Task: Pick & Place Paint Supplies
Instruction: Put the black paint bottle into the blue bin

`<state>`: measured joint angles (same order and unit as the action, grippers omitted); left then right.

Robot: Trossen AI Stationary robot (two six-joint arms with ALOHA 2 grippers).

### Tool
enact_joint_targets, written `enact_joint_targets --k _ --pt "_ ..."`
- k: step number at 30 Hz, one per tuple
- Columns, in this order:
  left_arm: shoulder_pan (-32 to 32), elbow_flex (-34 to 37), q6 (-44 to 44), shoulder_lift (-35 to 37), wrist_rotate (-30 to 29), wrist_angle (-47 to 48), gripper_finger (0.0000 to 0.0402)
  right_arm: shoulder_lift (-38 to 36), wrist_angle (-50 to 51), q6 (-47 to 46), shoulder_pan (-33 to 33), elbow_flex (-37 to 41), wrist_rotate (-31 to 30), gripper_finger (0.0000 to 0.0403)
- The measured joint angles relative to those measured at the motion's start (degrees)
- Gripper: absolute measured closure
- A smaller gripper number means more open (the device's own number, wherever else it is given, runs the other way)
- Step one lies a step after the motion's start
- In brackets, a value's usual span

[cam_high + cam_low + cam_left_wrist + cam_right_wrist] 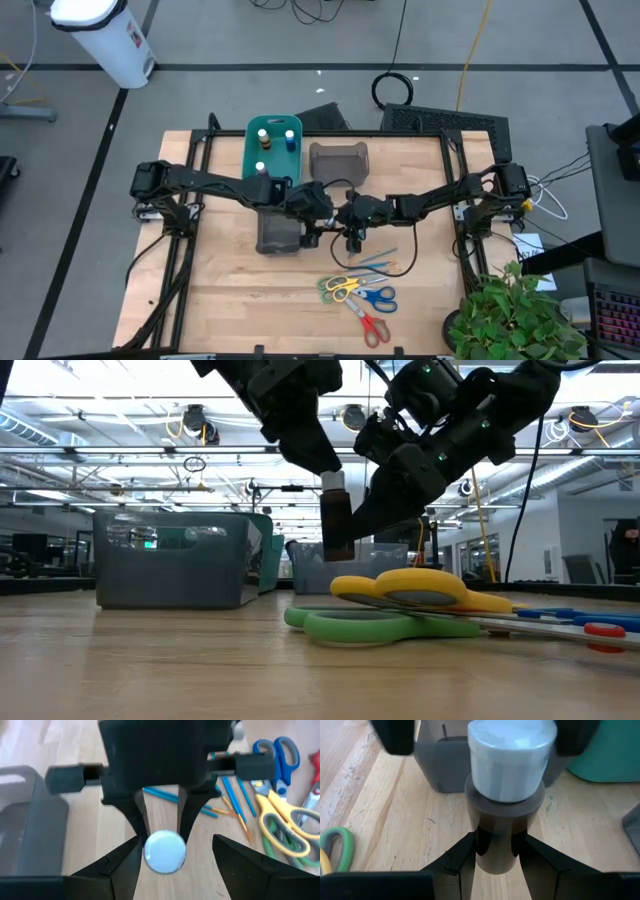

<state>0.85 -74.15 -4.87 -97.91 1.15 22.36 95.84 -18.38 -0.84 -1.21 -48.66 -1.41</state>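
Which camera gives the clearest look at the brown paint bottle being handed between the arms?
The right wrist view: the white-capped brown paint bottle fills it, clamped low between the right gripper fingers. Low view shows it hanging above the table; left wrist view shows only its cap; the high view hides it behind the grippers.

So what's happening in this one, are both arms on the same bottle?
Pretty much. The right gripper is shut on a brown paint bottle with a white cap, held upright above the table mid-table. The left gripper hangs open around the bottle's cap. Three bottles already stand in the teal bin; scissors and brushes lie on the wood.
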Motion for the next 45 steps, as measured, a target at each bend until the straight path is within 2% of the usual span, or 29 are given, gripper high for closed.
enact_joint_targets --k 16,20,26,32,39,45 --pt "-0.18 0.0 -0.96 -1.64 -0.13 0.48 0.0155 -0.01 -0.21 0.41 -0.36 0.0 0.03 0.0277" --pt "-0.18 0.0 -0.93 -1.62 -0.14 0.26 0.0188 -0.01 -0.18 0.58 -0.25 0.0 0.02 0.0277" --pt "-0.23 0.0 -0.86 -1.62 -0.23 0.14 0.0279 -0.01 -0.14 1.4 -0.25 0.0 0.03 0.0277" --pt "-0.23 0.0 -0.4 -0.96 -0.28 0.29 0.0283 -0.01 -0.84 -1.03 -0.27 0.0 -0.97 0.0273" --pt "-0.23 0.02 0.95 4.83 -4.3 3.17 0.0283 -0.18 -4.59 -5.81 -0.25 -0.1 -3.43 0.0213" --pt "-0.27 0.0 2.13 13.29 -11.14 8.51 0.0281 -2.5 -0.8 -7.69 -0.29 -0.06 -3.07 0.0154"
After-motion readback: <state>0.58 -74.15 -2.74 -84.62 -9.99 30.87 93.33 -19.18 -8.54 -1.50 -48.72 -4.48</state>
